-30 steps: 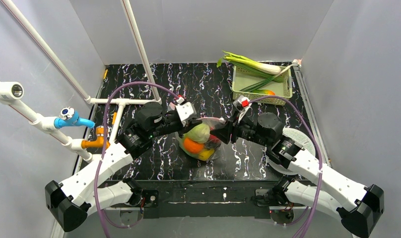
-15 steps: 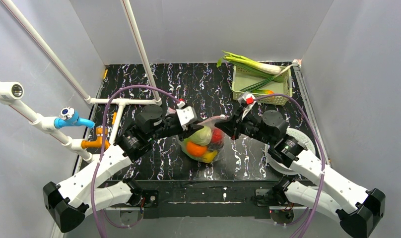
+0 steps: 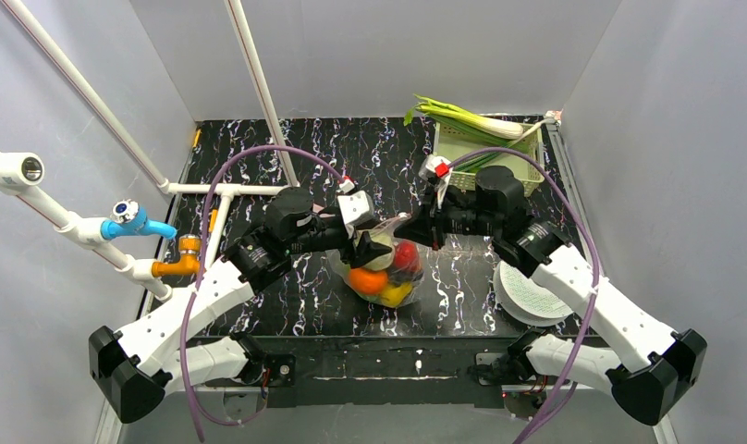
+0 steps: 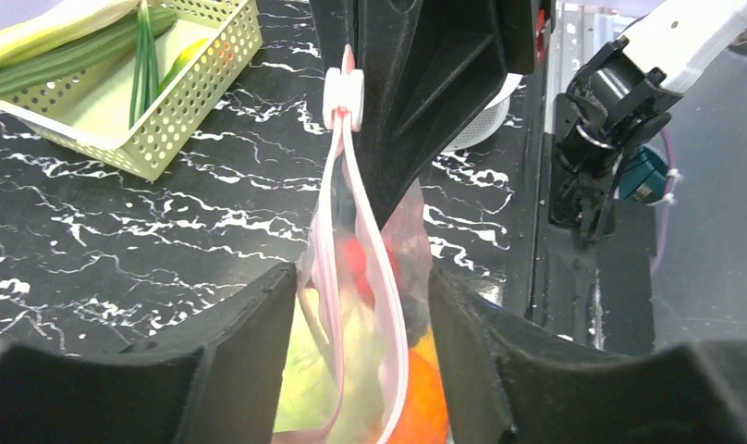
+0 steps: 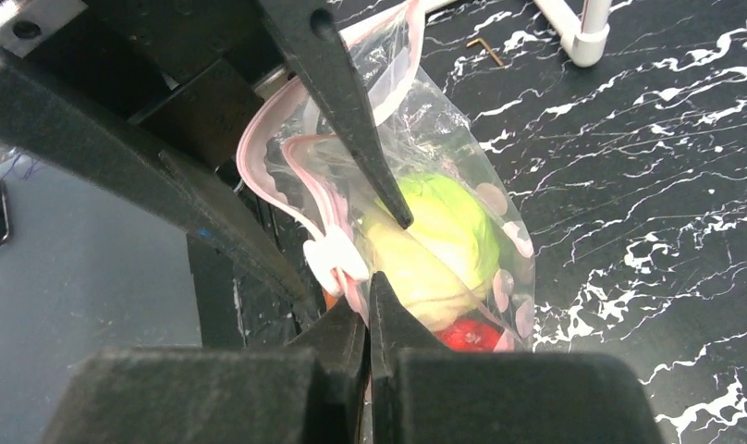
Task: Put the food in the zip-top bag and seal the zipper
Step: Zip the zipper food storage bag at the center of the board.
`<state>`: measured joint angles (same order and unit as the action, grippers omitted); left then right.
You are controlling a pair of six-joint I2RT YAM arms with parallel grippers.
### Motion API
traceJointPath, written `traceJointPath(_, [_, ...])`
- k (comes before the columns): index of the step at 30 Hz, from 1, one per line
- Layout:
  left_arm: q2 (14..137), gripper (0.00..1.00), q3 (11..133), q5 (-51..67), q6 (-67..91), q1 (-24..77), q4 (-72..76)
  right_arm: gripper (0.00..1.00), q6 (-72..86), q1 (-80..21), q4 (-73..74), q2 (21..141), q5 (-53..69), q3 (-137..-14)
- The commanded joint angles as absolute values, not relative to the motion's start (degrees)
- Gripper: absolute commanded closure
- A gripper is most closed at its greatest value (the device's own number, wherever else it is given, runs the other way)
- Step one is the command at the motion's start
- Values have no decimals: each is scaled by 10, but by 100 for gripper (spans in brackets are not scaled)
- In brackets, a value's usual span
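left claw (image 4: 356,305): now open | right claw (image 5: 370,291): now clamped on zipper (image 4: 342,148)

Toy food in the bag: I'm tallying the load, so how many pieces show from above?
4 in the zip-top bag: a pale green piece farthest back, a red piece to its right, an orange piece nearer, a yellow piece nearest. Others may be hidden beneath.

Right pincer (image 5: 370,287) clamped on zipper (image 5: 245,153); food (image 5: 439,236) inside zip-top bag (image 5: 462,148).
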<state>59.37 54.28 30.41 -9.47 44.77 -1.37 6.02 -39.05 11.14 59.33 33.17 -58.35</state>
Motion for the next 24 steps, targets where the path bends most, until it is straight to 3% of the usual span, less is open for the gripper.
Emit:
traceJointPath(1, [576,59,553,282,-94,450,-4,99,31,-376,138,605,397,-633])
traceJointPath(3, [573,82,553,269,-102,450,-4,99,44,-368,124,597,403,-625])
traceJointPath(4, [572,89,553,264,-102,450,-4,93,54,-364,113,593,403,-619])
traceJointPath(6, [571,92,552,260,-106,450,-4,76,73,-361,89,582,400,-604])
traceJointPath(8, [569,100,552,261,-105,450,-4,72,91,-360,71,572,385,-591])
traceJointPath(11, [568,100,550,267,-105,450,-4,67,104,-355,45,561,376,-574])
traceJointPath(15, [566,100,548,267,-103,450,-4,68,107,-350,45,569,383,-578])
traceJointPath(17, [566,100,548,268,-101,451,-4,88,109,-348,42,573,394,-580])
traceJointPath(19, [565,100,549,270,-98,451,13,98,111,-348,40,575,399,-580])
traceJointPath(20, [564,100,548,271,-97,450,15,94,110,-347,42,575,398,-580])
traceJointPath(22, [565,100,547,271,-96,451,16,73,104,-347,53,574,389,-579])
traceJointPath(24, [564,100,548,269,-97,450,17,70,100,-346,58,570,383,-576])
